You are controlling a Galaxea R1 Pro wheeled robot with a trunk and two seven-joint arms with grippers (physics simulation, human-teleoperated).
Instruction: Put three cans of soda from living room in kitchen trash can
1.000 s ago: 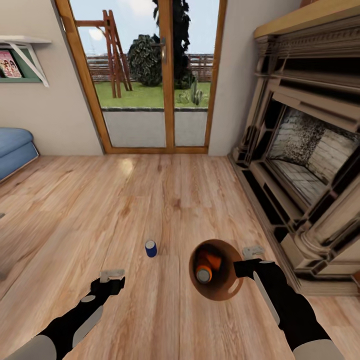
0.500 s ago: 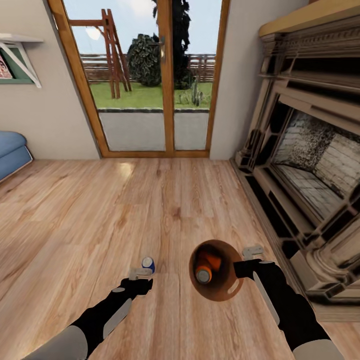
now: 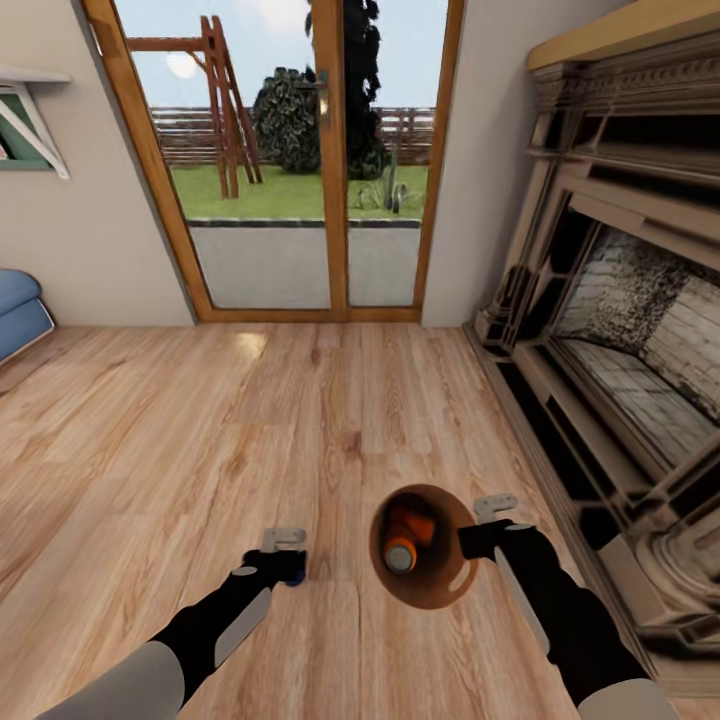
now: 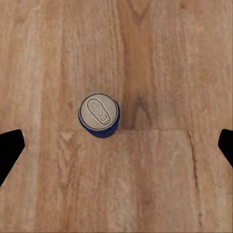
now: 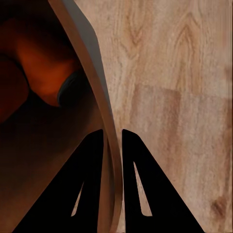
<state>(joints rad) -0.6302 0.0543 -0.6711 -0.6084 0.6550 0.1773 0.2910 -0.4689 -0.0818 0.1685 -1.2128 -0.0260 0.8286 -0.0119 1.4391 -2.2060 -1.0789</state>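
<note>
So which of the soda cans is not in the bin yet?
The dark blue can, standing upright on the wood floor below the left end effector. The orange can lies inside the bin.

Matt grained wood floor (image 4: pixel 165 58); blue can (image 4: pixel 99 115) with metallic top.

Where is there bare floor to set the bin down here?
Bare planks run from the glass doors toward the robot, and from the sofa across to the fireplace. It is tight near the blue can under the left gripper.

Blue can (image 4: pixel 99 115) upright on floor; orange can (image 3: pixel 405 540), maybe two, in bin (image 3: pixel 440 590).
</note>
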